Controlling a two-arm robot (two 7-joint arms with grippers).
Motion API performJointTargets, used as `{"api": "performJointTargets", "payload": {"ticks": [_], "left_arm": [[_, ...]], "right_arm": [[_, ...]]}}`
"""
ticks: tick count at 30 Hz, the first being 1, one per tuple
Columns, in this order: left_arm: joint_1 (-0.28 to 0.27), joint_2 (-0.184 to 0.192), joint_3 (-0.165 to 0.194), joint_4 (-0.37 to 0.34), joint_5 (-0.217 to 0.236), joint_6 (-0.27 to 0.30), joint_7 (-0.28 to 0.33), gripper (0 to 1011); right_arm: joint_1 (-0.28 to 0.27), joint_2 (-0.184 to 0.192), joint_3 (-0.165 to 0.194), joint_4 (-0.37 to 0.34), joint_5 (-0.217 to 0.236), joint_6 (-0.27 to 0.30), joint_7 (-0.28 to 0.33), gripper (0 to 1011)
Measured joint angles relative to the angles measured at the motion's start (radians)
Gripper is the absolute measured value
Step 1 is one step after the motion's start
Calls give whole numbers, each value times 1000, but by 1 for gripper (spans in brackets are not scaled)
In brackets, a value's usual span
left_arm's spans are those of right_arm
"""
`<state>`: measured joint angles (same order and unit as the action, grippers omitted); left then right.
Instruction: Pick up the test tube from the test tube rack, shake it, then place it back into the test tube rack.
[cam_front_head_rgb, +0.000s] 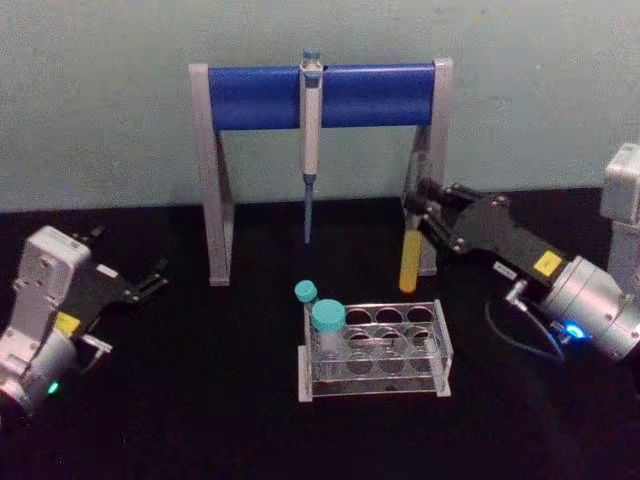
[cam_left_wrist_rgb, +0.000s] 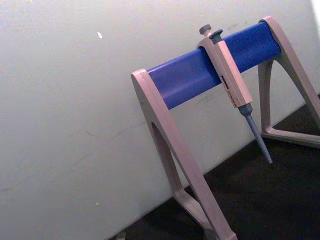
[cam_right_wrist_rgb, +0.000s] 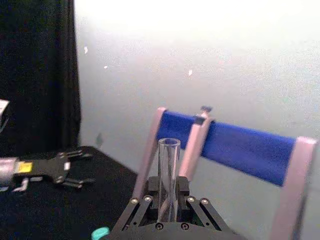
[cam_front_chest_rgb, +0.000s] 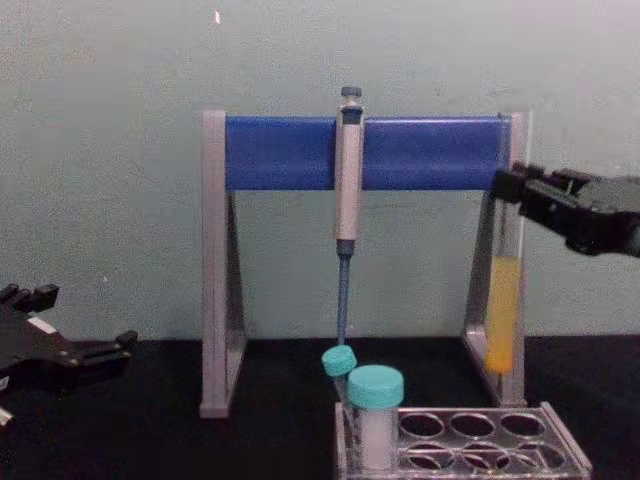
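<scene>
The test tube (cam_front_head_rgb: 408, 262), a slender clear tube with yellow liquid in its lower part, hangs upright in the air behind the right end of the test tube rack (cam_front_head_rgb: 444, 345), close to the stand's right leg. My right gripper (cam_front_head_rgb: 413, 202) is shut on its upper part. From the side the test tube (cam_front_chest_rgb: 503, 305) hangs behind the test tube rack (cam_front_chest_rgb: 565, 440), held by the right gripper (cam_front_chest_rgb: 512, 187). In the right wrist view the tube's open top (cam_right_wrist_rgb: 168, 165) rises between the right gripper's (cam_right_wrist_rgb: 168, 196) fingers. My left gripper (cam_front_head_rgb: 150, 280) rests open at the left, holding nothing.
Two teal-capped vials (cam_front_head_rgb: 328, 318) stand in the rack's left end. Behind it is the grey-and-blue pipette stand (cam_front_head_rgb: 260, 97) with a pipette (cam_front_head_rgb: 311, 130) hanging at its middle. The tabletop is black, with a pale wall close behind the stand.
</scene>
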<state>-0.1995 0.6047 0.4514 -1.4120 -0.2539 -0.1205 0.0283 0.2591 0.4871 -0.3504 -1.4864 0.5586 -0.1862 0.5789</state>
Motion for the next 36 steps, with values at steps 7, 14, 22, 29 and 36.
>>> {"api": "performJointTargets", "payload": {"ticks": [7,14,22,29,36], "left_arm": [[0,0,0,0,0,0,0,1001],[0,0,0,0,0,0,0,1001],[0,0,0,0,0,0,0,1001],[0,0,0,0,0,0,0,1001],[0,0,0,0,0,0,0,1001]], "right_arm": [[-11,-15,30,-1,-29,-29,-39,229],[-8,-29,40,9,-61,-31,-53,229],[7,-44,40,23,-87,-24,-56,229],[34,-60,18,46,-90,-24,-12,229],[46,-62,-1,48,-43,-17,53,229]]}}
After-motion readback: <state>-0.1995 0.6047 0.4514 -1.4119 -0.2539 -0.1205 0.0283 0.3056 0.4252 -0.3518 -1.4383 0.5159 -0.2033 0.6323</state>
